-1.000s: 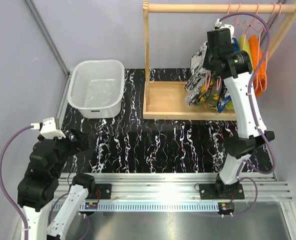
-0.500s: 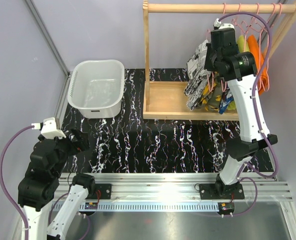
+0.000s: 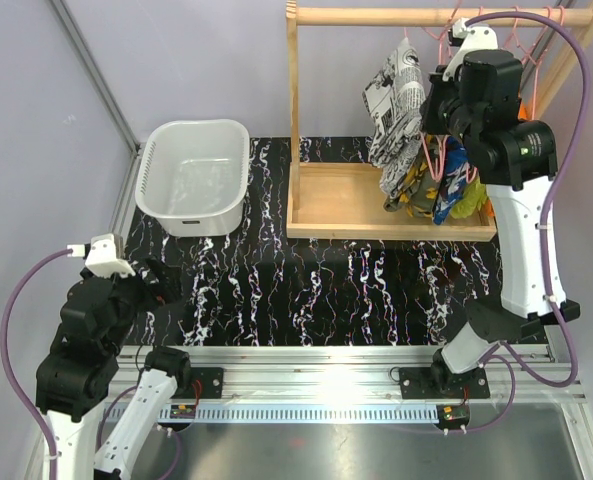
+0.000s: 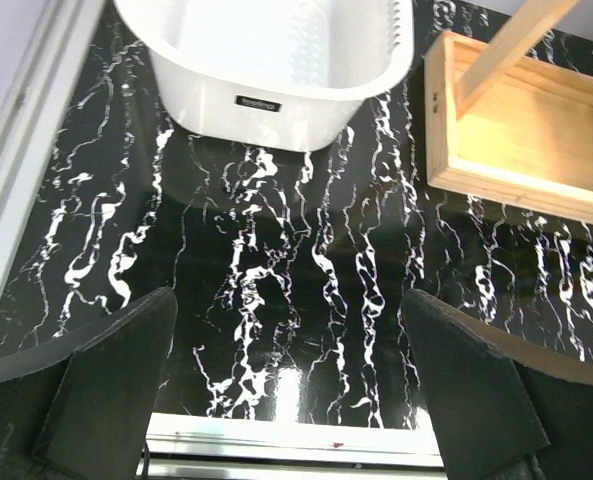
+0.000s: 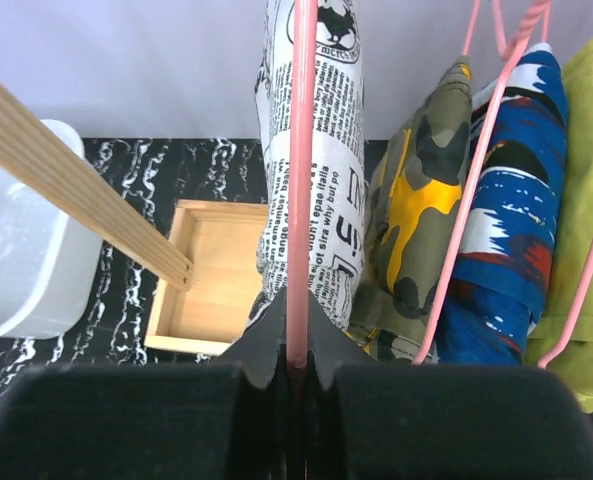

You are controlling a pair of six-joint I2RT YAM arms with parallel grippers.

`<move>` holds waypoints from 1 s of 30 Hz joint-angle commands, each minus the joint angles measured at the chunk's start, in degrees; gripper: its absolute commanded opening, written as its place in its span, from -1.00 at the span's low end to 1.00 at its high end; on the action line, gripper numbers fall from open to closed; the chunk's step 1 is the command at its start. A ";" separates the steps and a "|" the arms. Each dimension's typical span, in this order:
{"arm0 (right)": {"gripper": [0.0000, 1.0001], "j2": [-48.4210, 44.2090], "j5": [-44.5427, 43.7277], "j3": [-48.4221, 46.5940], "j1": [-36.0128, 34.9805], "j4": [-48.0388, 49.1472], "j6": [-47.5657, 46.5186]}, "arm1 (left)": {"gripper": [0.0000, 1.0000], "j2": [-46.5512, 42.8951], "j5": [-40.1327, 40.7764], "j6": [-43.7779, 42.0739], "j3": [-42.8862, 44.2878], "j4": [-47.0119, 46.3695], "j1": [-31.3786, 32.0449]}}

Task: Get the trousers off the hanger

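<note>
The black-white-grey print trousers (image 3: pixel 394 105) hang on a pink hanger (image 5: pixel 298 150) at the left of the row on the wooden rack. My right gripper (image 5: pixel 297 340) is shut on that pink hanger's bar, high up by the rail (image 3: pixel 441 15). The trousers also show in the right wrist view (image 5: pixel 311 170). The olive camouflage trousers (image 5: pixel 413 215) and the blue print trousers (image 5: pixel 501 240) hang to their right on pink hangers. In the top view the camouflage pair (image 3: pixel 408 188) and the blue pair (image 3: pixel 448 180) hang below my right arm. My left gripper (image 4: pixel 288 385) is open and empty, high over the black marbled mat.
A white tub (image 3: pixel 193 176) stands at the back left of the mat. The wooden rack has a tray base (image 3: pixel 336 200) and an upright post (image 3: pixel 293 110). A lime-green garment (image 5: pixel 581 230) hangs at the far right. A metal rail (image 3: pixel 326 365) runs along the near edge.
My right gripper has risen with the pink hanger, lifting the black-white-grey trousers up toward the rail. The left arm has not moved.
</note>
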State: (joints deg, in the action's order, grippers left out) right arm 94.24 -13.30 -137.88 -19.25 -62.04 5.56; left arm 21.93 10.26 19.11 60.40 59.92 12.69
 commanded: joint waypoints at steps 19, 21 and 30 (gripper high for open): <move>-1.00 -21.01 20.59 19.48 -1.23 6.40 6.39 | 0.98 15.41 -35.31 8.65 3.14 -31.61 0.67; -1.00 -23.74 21.64 23.51 -1.67 6.58 7.00 | 0.98 16.64 -34.09 9.54 3.58 -33.55 2.77; -1.00 -32.88 30.69 39.18 -2.46 12.29 10.96 | 0.98 27.98 1.56 2.17 10.17 -32.85 33.77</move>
State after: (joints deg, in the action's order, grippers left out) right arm 63.99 11.90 -99.88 -21.08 -62.76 14.50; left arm 46.50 -5.26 25.34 66.37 30.26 36.42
